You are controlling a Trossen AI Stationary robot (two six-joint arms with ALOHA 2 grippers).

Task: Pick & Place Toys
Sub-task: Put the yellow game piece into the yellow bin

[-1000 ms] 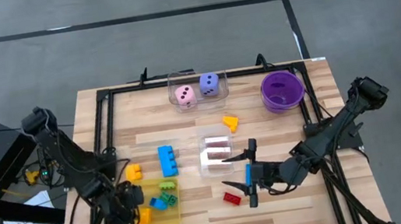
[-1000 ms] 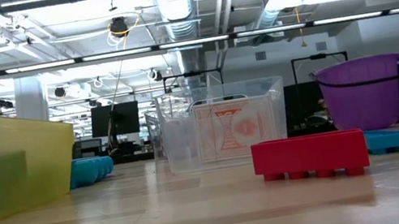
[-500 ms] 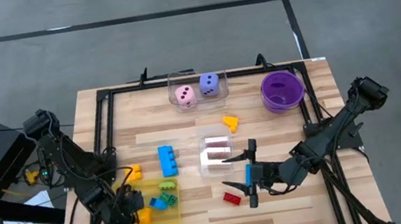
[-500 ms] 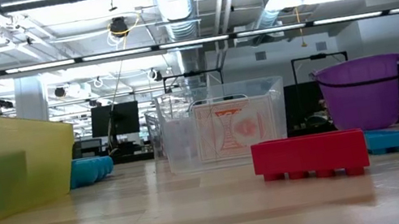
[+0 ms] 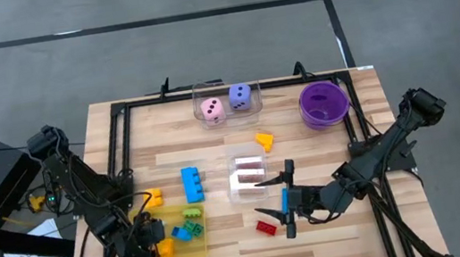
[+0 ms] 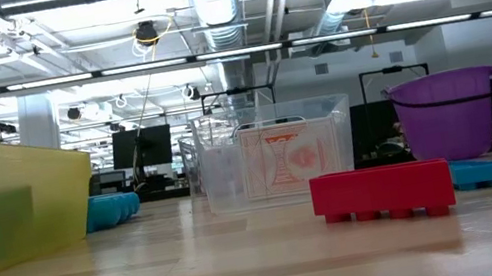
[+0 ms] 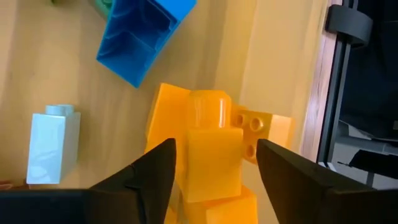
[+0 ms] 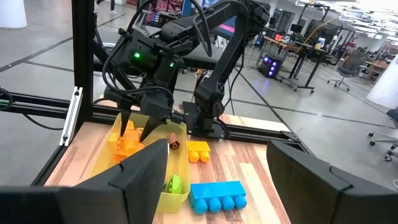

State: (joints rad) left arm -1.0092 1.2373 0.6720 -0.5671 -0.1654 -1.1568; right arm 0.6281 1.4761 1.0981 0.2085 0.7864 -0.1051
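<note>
Since a second ago, the left gripper [image 5: 152, 250] has been easing back and opening over the yellow tray [image 5: 195, 250] at the tabletop's front-left, fingers apart, astride the orange brick [image 7: 208, 152], apparently releasing it. Right gripper [image 5: 269, 197] is hovering open, empty, behind the red brick [image 5: 266, 227]. Blue brick [image 5: 192, 184], dice [image 5: 212, 109] and others are waiting outside.

Overhead, table-level and two wrist views, all sharing the yellow tray [image 5: 183, 243].

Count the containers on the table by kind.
Clear boxes: 2
Yellow tray: 1
Purple bowl: 1
Total: 4
</note>
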